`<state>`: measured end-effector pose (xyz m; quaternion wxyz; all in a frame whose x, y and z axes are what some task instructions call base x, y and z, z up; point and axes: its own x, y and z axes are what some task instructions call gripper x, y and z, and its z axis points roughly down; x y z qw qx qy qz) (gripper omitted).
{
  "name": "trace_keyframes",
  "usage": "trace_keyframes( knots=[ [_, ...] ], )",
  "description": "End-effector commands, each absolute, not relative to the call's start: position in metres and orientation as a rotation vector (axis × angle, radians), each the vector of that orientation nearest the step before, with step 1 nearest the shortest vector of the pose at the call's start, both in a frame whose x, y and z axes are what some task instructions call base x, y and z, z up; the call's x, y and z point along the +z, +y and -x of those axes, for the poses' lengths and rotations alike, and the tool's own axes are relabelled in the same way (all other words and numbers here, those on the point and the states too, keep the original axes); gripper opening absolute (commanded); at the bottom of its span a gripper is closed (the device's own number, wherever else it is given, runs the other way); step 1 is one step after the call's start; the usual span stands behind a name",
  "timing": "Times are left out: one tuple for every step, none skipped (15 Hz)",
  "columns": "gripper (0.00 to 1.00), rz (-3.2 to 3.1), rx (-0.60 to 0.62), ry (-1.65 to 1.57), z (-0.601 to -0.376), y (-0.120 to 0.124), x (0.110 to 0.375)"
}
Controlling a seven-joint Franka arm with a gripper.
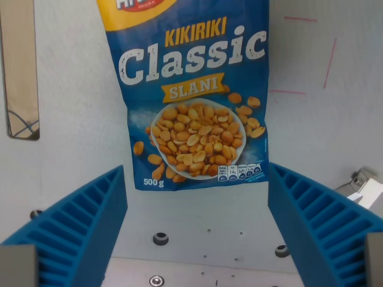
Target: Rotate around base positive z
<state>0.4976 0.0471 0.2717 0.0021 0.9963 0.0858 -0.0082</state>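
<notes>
Gripper (197, 221) spread wide, blue ribbed fingers (78, 227) at 7 and 5 o'clock, holding nothing. Peanut bag (188, 95) flat at 12 o'clock, apart from both. Pale grey table (78, 107): red pen marks (329, 63) at 2 o'clock, bolt holes (160, 238) at 6 o'clock.

The blue foil-like plastic peanut bag (190, 95) has a smooth, slightly glossy printed skin with soft creases along its lower edge. The claw's (196, 227) two blue fingers (78, 227) look like matt moulded plastic, ribbed with deep grooves. The pale grey worktop (72, 119) appears smooth and matt, set with small shiny metal screws (160, 238).
</notes>
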Motion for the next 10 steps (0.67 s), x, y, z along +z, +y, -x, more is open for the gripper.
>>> trace_keyframes(
  knots=[
    [1.00,-3.099,-0.017,0.475,-0.4979,0.0467,0.2739],
    [1.00,-3.095,-0.017,0.496,-0.4979,0.0467,0.2739],
    [1.00,-3.092,-0.017,0.517,-0.4979,0.0467,0.2739],
    [1.00,-3.088,-0.016,0.537,-0.4979,0.0467,0.2739],
    [1.00,-3.084,-0.016,0.558,-0.4979,0.0467,0.2739],
    [1.00,-3.080,-0.016,0.578,-0.4979,0.0467,0.2739],
    [1.00,-3.076,-0.016,0.599,-0.4979,0.0467,0.2739],
    [1.00,-3.072,-0.016,0.619,-0.4979,0.0467,0.2739],
    [1.00,-3.068,-0.016,0.640,-0.4979,0.0467,0.2739],
    [1.00,-3.063,-0.016,0.660,-0.4979,0.0467,0.2739]
  ],
)
